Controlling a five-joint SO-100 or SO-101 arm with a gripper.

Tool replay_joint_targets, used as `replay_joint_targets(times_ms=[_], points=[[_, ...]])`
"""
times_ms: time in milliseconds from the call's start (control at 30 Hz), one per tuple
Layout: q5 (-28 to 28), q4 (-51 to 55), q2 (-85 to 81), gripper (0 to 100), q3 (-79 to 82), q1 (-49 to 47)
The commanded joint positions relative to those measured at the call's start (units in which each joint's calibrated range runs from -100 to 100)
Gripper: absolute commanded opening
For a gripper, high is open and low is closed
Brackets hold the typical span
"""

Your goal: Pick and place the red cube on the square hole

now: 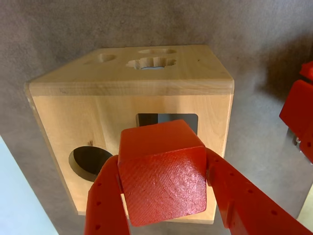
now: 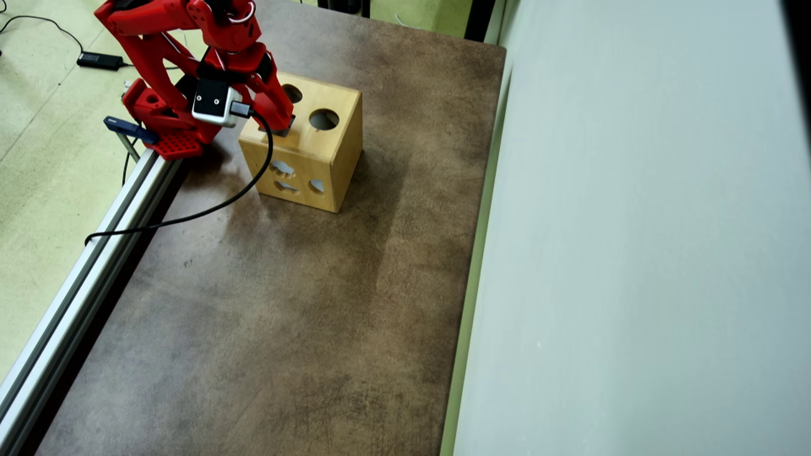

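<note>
Here, closest to the wrist view's lens, the gripper (image 1: 164, 196) is clamped on the red cube (image 1: 164, 171), one red finger pressed against each side of it. The cube is held in the air just in front of the wooden box (image 1: 132, 107), and it covers the lower part of the square hole (image 1: 166, 120), whose dark upper edge shows right behind the cube's top face. To the left of that opening on the same face sits a round hole (image 1: 88, 161), and further off, on another face of the box, lie a few more shaped cut-outs.

By my reading, the picking is done and the placing is in hand: the cube is carried to the mouth of the square hole but is not yet in it. The next move likely calls for squaring the cube's edges with the opening, since it looks slightly turned against it, then easing it in and letting go.

In the overhead view the arm (image 2: 190, 38) leans over the box on the brown tabletop (image 2: 285, 316), and the cube itself is hidden under the gripper there. How deep the hole runs cannot be made out, and the gripper's fingertips are cut off by the cube.
</note>
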Motion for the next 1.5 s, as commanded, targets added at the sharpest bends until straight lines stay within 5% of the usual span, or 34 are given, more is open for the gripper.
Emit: replay_joint_targets(times_ms=[0,1467], points=[[-0.8,0.2,-0.3,13,-0.1,-0.4],[-2.2,-0.2,4.1,13,4.1,-0.4]])
